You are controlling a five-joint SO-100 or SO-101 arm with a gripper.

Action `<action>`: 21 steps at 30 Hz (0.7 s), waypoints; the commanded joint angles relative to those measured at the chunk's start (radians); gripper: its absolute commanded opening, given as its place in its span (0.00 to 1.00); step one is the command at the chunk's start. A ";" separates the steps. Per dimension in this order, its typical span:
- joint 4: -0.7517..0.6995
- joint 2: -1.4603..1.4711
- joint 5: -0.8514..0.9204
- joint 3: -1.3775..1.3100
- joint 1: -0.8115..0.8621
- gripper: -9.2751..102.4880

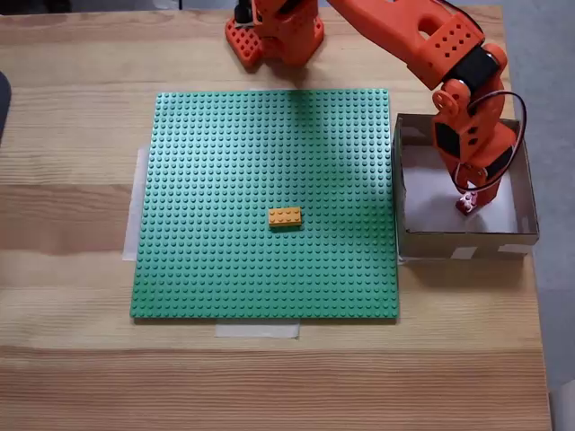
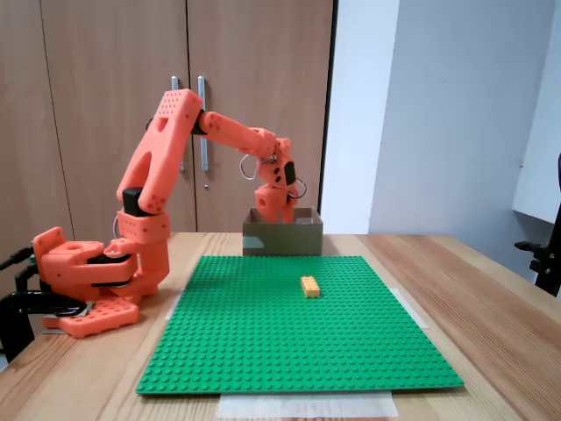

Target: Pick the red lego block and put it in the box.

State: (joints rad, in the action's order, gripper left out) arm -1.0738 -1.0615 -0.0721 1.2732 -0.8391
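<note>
Fixed view from above: the orange arm is being seen reaching over the box (image 1: 530, 229), which is standing just beside the right edge of the green baseplate (image 1: 225, 180). The end effector (image 1: 467, 203) is being held low inside the box, its fingers narrowed around the red lego block (image 1: 464, 206), directly beneath the tips. The block's long axis cannot be made out. An orange-yellow brick (image 1: 285, 216) is lying on the baseplate.

Fixed view from the desk's (image 2: 491, 298) front: the end effector is dipping behind the box's (image 2: 282, 239) near wall, hiding tips and block.
</note>
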 commanded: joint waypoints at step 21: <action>0.143 -0.402 0.006 0.225 0.026 0.17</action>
State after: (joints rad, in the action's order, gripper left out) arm -0.9465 -1.3790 -0.0706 1.4987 -0.8207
